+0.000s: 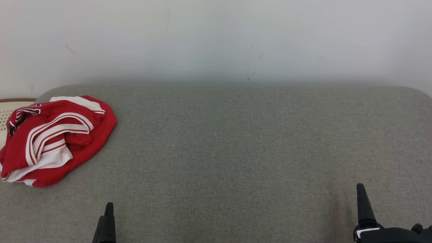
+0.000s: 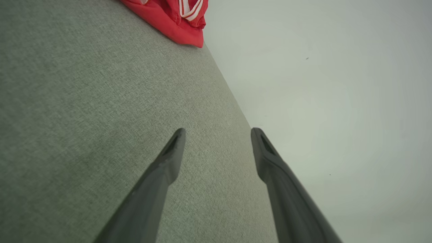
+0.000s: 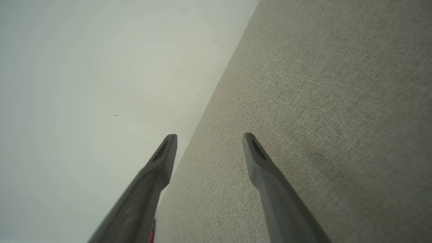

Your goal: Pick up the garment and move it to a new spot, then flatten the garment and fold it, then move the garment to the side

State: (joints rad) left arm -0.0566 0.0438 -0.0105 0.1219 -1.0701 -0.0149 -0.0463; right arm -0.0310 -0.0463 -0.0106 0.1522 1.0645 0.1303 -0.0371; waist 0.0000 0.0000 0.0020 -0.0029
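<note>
A red garment (image 1: 55, 140) with white stripes lies crumpled at the far left of the grey fabric surface (image 1: 236, 152). Its red edge (image 2: 172, 20) shows at the top of the left wrist view, far ahead of the fingers. My left gripper (image 1: 108, 216) sits low at the bottom left, well short of the garment, and stands open (image 2: 217, 133) with nothing between its fingers. At the bottom right my right gripper (image 1: 361, 195) hovers over bare fabric, also open (image 3: 209, 138) and empty.
A pale wall (image 1: 216, 40) rises behind the grey surface. A cream perforated object with a brown rim (image 1: 10, 108) peeks out at the far left edge behind the garment. Wide bare fabric stretches across the middle and right.
</note>
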